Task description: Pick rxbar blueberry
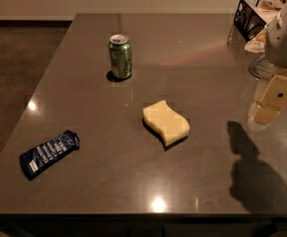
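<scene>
The rxbar blueberry (49,153) is a flat, dark blue, shiny wrapped bar with white lettering. It lies at the front left of the grey table (133,191), near the left edge. My gripper (271,105) hangs above the table at the far right, well away from the bar, with the sponge between them. Its pale fingers point down and nothing shows between them. It casts a dark shadow on the table below it.
A pale yellow wavy sponge (166,122) lies mid-table. A green drink can (120,56) stands upright behind it to the left. A black wire basket (254,16) with items sits at the back right corner. The floor lies left of the table.
</scene>
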### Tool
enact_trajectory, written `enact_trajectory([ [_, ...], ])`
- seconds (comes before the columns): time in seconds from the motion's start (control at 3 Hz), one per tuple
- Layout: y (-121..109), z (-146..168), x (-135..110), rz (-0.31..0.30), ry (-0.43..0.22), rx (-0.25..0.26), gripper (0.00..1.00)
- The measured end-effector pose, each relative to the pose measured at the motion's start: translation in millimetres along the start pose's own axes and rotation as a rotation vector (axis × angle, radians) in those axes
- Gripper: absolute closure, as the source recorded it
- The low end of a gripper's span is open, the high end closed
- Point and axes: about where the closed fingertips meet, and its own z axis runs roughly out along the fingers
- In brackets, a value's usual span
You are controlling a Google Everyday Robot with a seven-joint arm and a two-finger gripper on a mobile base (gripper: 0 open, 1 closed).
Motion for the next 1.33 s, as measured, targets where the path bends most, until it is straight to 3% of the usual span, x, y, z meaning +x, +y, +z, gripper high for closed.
enact_trajectory([
  [0.33,0,0,0,0.000,0.000,0.000,0.00],
  [0.67,4,7,-21,-0.023,-0.032,-0.025,0.00],
  [1.33,22,46,-94,-0.111,-0.108,-0.134,0.00],
])
